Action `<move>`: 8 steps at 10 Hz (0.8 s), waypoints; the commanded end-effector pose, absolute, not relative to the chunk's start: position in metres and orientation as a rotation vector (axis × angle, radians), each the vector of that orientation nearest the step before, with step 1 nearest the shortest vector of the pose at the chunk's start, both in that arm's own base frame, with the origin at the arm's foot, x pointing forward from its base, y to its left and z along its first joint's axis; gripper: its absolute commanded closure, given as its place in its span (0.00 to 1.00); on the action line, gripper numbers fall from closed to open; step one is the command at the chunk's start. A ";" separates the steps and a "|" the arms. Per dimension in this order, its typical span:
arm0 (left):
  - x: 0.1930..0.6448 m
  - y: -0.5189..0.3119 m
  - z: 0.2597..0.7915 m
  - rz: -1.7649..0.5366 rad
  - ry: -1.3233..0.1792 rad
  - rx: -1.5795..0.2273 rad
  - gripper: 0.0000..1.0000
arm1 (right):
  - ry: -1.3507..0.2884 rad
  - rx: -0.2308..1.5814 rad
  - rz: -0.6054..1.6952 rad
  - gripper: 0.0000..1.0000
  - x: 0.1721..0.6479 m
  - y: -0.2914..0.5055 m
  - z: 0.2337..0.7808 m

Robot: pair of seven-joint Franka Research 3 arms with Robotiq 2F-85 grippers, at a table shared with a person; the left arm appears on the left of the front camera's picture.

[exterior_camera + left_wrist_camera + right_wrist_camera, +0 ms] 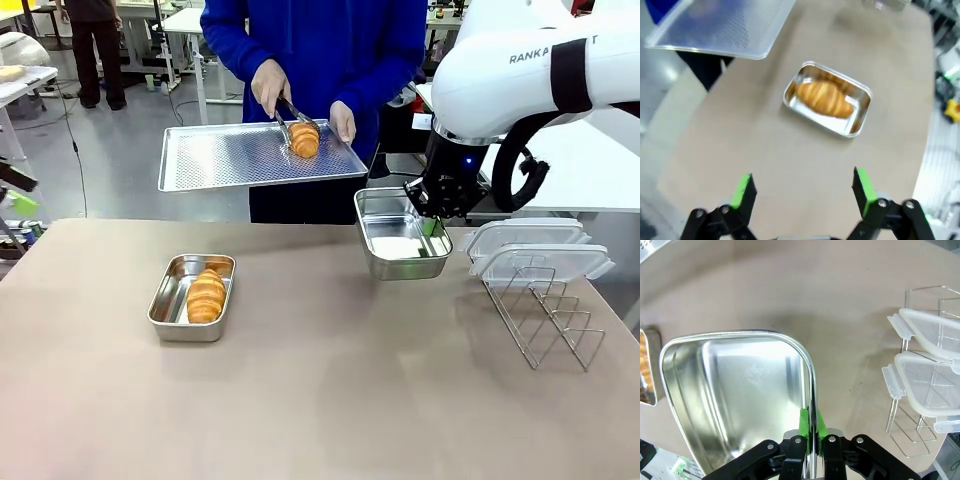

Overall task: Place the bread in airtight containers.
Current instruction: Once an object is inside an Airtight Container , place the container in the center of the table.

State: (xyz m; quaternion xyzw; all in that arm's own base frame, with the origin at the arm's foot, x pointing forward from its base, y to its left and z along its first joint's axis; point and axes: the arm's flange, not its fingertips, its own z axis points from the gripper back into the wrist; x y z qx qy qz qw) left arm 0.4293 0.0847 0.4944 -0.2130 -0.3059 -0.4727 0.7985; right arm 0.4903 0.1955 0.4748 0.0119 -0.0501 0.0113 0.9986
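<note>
Bare table (330, 400) centre-front, filled tin (186, 333) left, wire rack (545, 320), lids (530, 243) right

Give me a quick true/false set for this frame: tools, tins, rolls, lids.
1. The right tool is shut on the rim of the empty tin. True.
2. Both rolls sit in tins. False: one roll lies in the tin on the table; the other roll is on the person's tray, between the tongs.
3. The left tool is open and holds nothing. True.
4. Both tins are closed. False: the clear lids rest on the wire rack.
</note>
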 end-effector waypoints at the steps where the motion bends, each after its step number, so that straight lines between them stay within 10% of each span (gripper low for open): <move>1: 0.431 0.075 0.483 -1.029 -0.724 -0.448 0.00 | -0.112 0.022 0.015 1.00 0.491 0.195 0.479; 8: 0.429 0.085 0.494 -1.015 -0.656 -0.457 0.00 | -0.112 0.022 0.015 1.00 0.491 0.195 0.479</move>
